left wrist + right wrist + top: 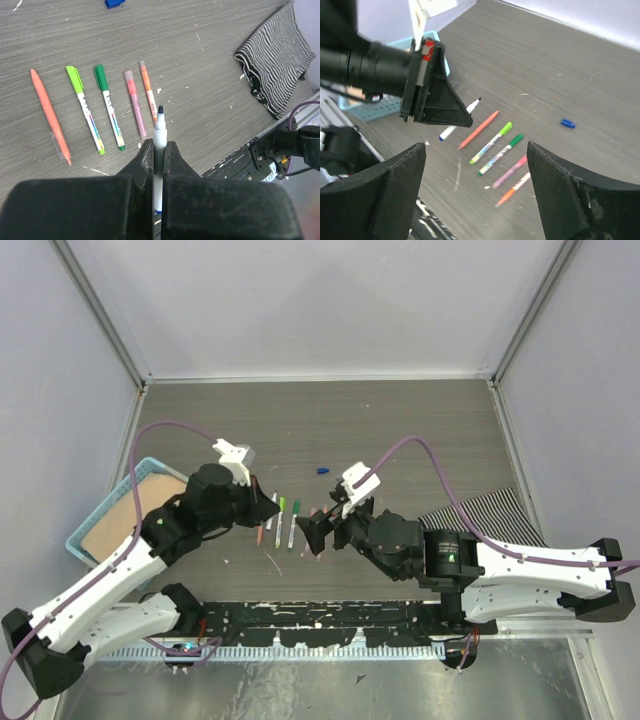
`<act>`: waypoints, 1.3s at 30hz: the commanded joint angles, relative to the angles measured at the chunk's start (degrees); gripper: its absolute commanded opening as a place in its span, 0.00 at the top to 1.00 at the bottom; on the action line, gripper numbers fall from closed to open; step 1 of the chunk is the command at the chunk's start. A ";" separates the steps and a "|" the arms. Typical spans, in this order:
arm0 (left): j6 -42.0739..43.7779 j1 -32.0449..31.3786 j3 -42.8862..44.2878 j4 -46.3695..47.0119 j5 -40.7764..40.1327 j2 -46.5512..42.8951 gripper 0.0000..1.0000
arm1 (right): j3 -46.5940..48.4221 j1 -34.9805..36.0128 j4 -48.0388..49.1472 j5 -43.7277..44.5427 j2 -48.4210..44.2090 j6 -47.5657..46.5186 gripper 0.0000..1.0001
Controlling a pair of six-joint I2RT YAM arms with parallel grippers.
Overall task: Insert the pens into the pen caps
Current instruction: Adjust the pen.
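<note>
The desk (210,50) is grey wood, with pale walls (320,300) around it. Close in, the left pincer (159,150) is clenched on a white pen (160,131) with a dark tip. The right pincer (476,150) is spread wide and has nothing in it. Five other pens (110,112) lie side by side on the desk. Farther off lies a blue cap (322,470). A striped cloth (272,65) lies to the right and a blue basket (100,502) to the left. The print on the pens is too small to read.

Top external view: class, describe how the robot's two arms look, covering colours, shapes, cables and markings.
Both the left arm and the right arm have white shells with black joints. A purple cable loops along each to a white wrist mount. The fingers are black and wedge-shaped. A small green light glows on the right arm.
</note>
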 commanded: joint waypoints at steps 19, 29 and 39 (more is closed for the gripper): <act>-5.17 0.25 -5.07 10.87 -4.88 -20.17 1.00 | -13.86 -18.66 37.79 -37.60 9.25 40.47 0.30; -6.02 0.26 -4.17 12.12 -5.05 -19.24 1.00 | -14.40 -18.84 43.50 -41.92 13.31 39.73 0.38; -6.77 0.24 -3.84 13.97 -3.41 -17.07 1.00 | -12.76 -18.84 43.98 -42.28 15.95 38.27 0.56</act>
